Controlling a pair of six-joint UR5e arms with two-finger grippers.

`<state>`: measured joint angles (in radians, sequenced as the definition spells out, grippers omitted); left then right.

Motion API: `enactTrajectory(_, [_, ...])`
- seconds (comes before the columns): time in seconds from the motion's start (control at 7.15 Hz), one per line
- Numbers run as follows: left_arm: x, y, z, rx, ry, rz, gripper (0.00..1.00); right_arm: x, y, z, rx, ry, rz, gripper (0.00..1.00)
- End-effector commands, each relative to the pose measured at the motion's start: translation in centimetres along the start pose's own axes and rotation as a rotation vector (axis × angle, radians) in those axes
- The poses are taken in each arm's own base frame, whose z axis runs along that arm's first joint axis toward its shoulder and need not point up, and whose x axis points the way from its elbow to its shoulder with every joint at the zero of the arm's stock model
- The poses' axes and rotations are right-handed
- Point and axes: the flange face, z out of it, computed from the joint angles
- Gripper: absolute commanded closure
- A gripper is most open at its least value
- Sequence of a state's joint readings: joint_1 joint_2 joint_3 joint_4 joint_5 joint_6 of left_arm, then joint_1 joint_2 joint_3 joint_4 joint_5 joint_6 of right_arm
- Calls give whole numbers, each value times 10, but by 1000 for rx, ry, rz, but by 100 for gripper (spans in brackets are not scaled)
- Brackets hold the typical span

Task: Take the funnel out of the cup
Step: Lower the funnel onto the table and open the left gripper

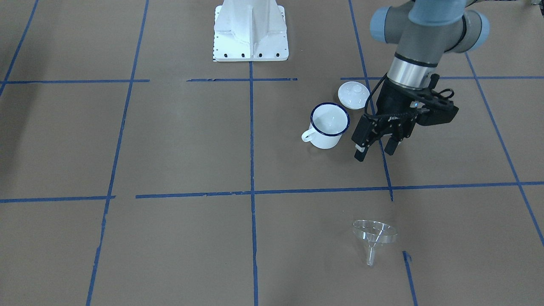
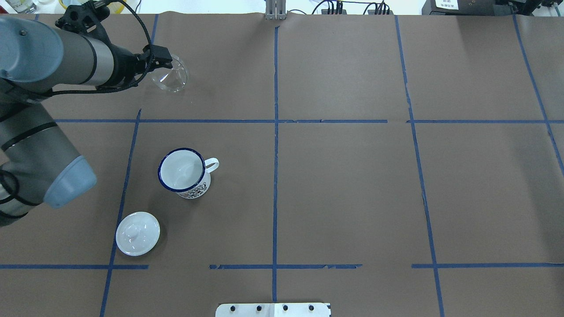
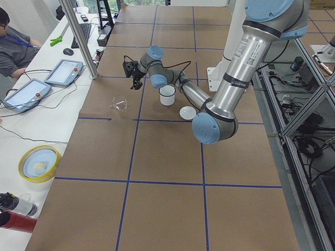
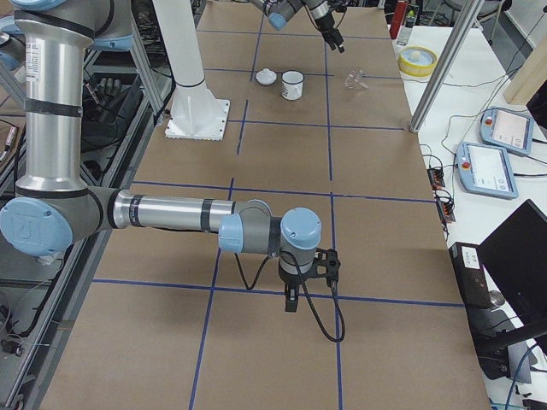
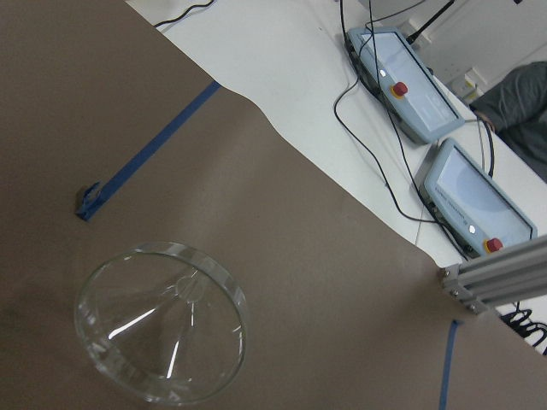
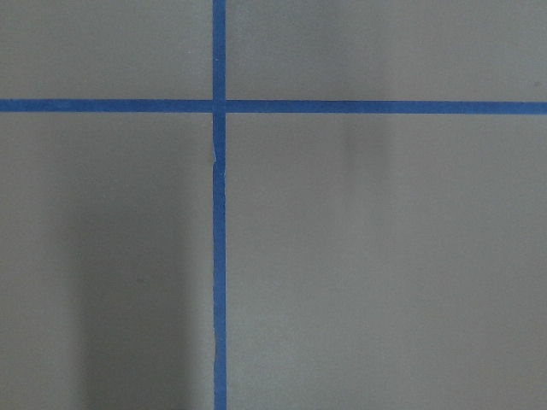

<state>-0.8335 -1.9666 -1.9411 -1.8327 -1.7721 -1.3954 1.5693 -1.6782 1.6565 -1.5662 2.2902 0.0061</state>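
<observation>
1. The funnel (image 1: pixel 374 233) is lying tipped over on the table (image 1: pixel 170 140). It is out of the cup and well apart from it, toward the operators' side, with its stem pointing away from the robot.
2. The cup (image 1: pixel 329 125) is standing upright, its white inside showing and its handle sticking out toward the table's middle.
3. The lid (image 1: pixel 353 95) is sitting knob up near the cup, on the robot's side of it.
4. The left pincer (image 1: pixel 375 154) is hanging above the table between cup and funnel. Its fingers are spread wide and gripping nothing, and its wrist camera is looking straight into the funnel's mouth.
5. The right pincer (image 4: pixel 291 301) is pointing down far off at the table's other end, over a crossing of blue tape (image 6: pixel 220 256). Its fingers are standing wide apart.
</observation>
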Motion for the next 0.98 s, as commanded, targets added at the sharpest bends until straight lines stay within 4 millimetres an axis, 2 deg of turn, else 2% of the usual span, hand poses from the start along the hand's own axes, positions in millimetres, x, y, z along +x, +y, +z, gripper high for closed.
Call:
enactTrajectory(0.0, [-37, 29, -67, -119, -31, 118, 0, 0, 0, 0, 0, 0, 0, 0])
enactTrajectory(0.14, [-71, 58, -80, -226, -43, 161, 0, 0, 0, 0, -1, 0, 1, 0])
enactTrajectory(0.42, [-101, 137, -47, -406, -125, 214, 0, 0, 0, 0, -1, 0, 1, 0])
enactTrajectory(0.56, [-111, 165, -35, -458, -161, 238, 0, 0, 0, 0, 0, 0, 0, 0])
enactTrajectory(0.7, [-117, 194, -12, -499, -208, 200, 0, 0, 0, 0, -1, 0, 1, 0])
enactTrajectory(0.84, [-123, 204, 4, -497, -206, 196, 0, 0, 0, 0, -1, 0, 1, 0])
